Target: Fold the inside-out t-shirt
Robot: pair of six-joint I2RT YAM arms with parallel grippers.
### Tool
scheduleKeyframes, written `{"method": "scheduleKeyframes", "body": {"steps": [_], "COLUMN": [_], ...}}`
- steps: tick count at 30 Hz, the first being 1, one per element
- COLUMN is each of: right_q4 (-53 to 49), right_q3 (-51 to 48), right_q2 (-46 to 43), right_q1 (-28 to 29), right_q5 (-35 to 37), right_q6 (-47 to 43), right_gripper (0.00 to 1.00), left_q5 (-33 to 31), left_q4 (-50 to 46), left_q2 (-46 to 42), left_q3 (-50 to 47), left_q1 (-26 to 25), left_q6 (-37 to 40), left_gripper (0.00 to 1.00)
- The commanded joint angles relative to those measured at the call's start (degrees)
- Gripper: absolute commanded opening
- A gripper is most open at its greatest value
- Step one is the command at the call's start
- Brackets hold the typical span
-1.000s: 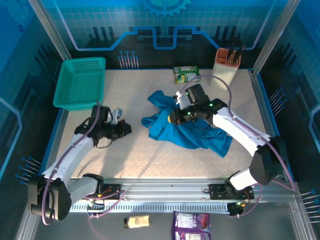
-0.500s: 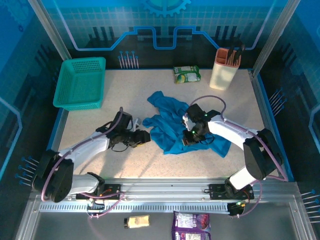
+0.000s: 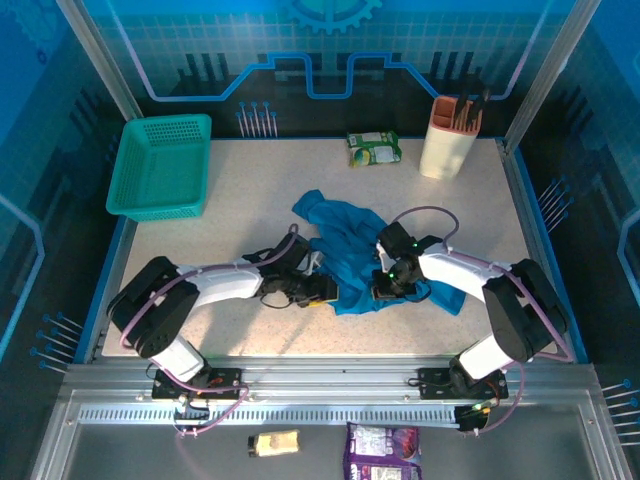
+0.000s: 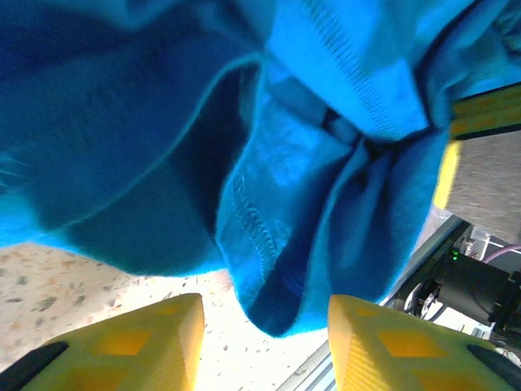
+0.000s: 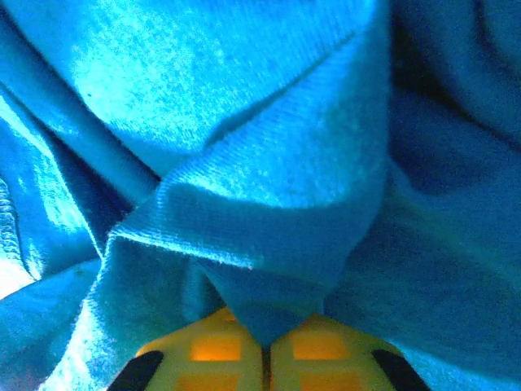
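Speckled table (image 3: 240, 205), crumpled blue t-shirt (image 3: 345, 248), seams showing

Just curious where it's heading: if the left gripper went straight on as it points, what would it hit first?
The blue shirt: a bunched fold sits directly ahead of the open left gripper, apparently reaching between its fingers, though depth is hard to judge.
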Motion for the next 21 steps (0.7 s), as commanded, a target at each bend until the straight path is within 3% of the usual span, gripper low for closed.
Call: {"method": "scheduleKeyframes", "body": {"steps": [1,5,12,17,21], "right_q4": [0.74,-1.49,-5.59,2.86,9.47], "right_q3": [-0.86,-0.98,-1.9,-4.07,-2.57], "right_q2": [-2.81,-6.77,-15.65,-18.9,-11.5], "right_q1": [-0.67,-1.05,-1.24,2.56,6.52], "right_q5": [-0.7,0.62,2.16,-6.87,-10.71], "right_q6": [1.46,2.07,5.42,11.88,14.53], "right_gripper": [0.19,0.3,0.39,0.36,0.3], "left_q5": [-1.2,-2.96,-4.02,-4.86,-6.55], "left_q4": [2.57,1.39,-1.98,-2.36,-0.03], "left_q2": [2.3,3.93,5.18,4.93,1.77], "left_q3": [1.55,2.01,4.41,3.14,0.27], "left_q1": [-2.72,-5.68,-9.84,-12.17,-12.22], "left_q6": [-4.01,-5.76,-5.85,-6.73,-8.93], "left_gripper": [0.46,0.46,0.44,0.32,0.32]}}
